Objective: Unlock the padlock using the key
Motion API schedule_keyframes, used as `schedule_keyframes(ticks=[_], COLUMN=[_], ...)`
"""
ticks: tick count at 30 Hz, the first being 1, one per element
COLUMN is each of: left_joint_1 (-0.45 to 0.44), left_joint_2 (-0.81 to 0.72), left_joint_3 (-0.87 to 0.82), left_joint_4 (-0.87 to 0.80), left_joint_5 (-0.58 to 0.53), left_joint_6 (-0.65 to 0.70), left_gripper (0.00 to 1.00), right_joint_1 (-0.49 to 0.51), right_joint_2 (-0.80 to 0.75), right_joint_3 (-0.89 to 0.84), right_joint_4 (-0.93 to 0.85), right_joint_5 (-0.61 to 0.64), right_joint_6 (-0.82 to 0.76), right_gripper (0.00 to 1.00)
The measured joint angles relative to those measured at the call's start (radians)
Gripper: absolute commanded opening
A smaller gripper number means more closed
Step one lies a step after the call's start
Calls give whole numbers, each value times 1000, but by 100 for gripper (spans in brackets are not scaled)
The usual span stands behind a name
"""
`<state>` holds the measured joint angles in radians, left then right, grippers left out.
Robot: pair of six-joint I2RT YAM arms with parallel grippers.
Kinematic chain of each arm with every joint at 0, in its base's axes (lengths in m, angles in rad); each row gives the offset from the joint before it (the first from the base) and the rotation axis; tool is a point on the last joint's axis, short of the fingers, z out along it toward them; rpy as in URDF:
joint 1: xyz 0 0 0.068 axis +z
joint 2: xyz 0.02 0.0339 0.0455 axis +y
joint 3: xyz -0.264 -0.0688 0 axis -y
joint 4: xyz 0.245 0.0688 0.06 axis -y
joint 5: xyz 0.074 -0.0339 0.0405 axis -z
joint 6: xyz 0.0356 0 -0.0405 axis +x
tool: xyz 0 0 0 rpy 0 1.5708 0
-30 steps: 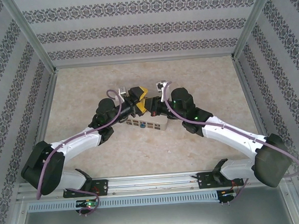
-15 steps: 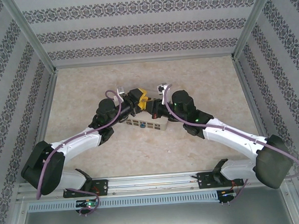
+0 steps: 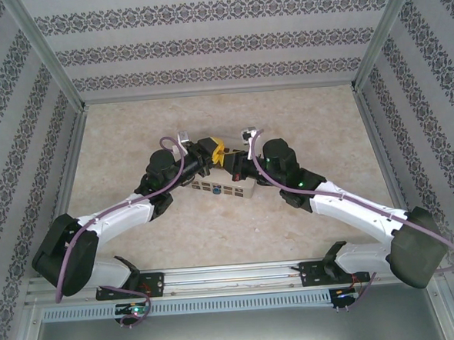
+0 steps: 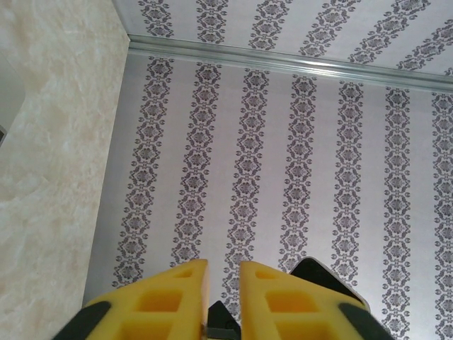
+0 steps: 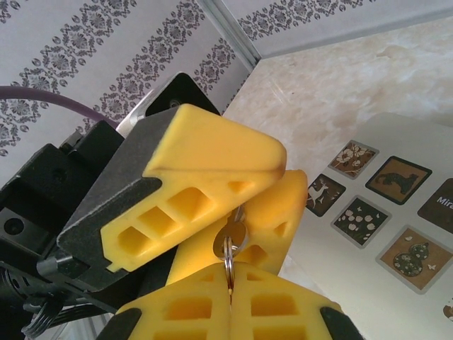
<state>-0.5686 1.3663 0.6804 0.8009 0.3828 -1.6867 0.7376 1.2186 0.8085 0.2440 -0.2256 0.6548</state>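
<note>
Above the patterned box, my left gripper (image 3: 216, 149) and right gripper (image 3: 232, 164) meet tip to tip. In the right wrist view my right gripper (image 5: 231, 273) is shut on a thin silver key ring (image 5: 228, 263). The silver key (image 5: 231, 236) hangs from that ring, and its blade runs in between the yellow fingers (image 5: 212, 149) of the left gripper. Those fingers stand close together with a narrow gap. In the left wrist view, a small dark object (image 4: 220, 316) sits low in the gap of my left gripper (image 4: 223, 263). No padlock can be seen between the fingers.
The cream box with brown patterned tiles (image 3: 227, 189) lies on the beige table (image 3: 301, 119) just under both grippers; in the right wrist view the box (image 5: 340, 255) is at the right. Patterned walls (image 3: 219, 39) enclose the table on three sides.
The left gripper has nearly closed, so its yellow fingers look narrower from above. The right wrist has shifted slightly toward the near side. Both grippers stay joined over the box.
</note>
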Motion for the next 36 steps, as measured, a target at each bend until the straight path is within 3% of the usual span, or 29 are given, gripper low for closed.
schedule_keyframes(ticks=[5, 9, 16, 23, 31, 36], left_joint_1=[0, -2, -5, -2, 8, 8], left_joint_2=[0, -9, -104, -171, -146, -132], left_joint_3=[0, 0, 21, 80, 89, 95], left_joint_4=[-6, -36, -185, -215, -161, -133], left_joint_5=[-2, -2, -24, 5, 127, 173], left_joint_6=[10, 44, 238, 484, 592, 607], left_gripper=[1, 0, 0, 0, 0, 0], right_joint_1=[0, 0, -41, -127, -127, -126], right_joint_2=[-10, -19, -97, -156, -105, -59], right_joint_3=[-1, -17, -55, -84, -85, -84], right_joint_4=[0, 0, 0, 80, 245, 283], right_joint_5=[5, 7, -40, -213, -369, -404], right_joint_6=[0, 0, 9, 100, 215, 243], right_gripper=[0, 1, 34, 53, 55, 48])
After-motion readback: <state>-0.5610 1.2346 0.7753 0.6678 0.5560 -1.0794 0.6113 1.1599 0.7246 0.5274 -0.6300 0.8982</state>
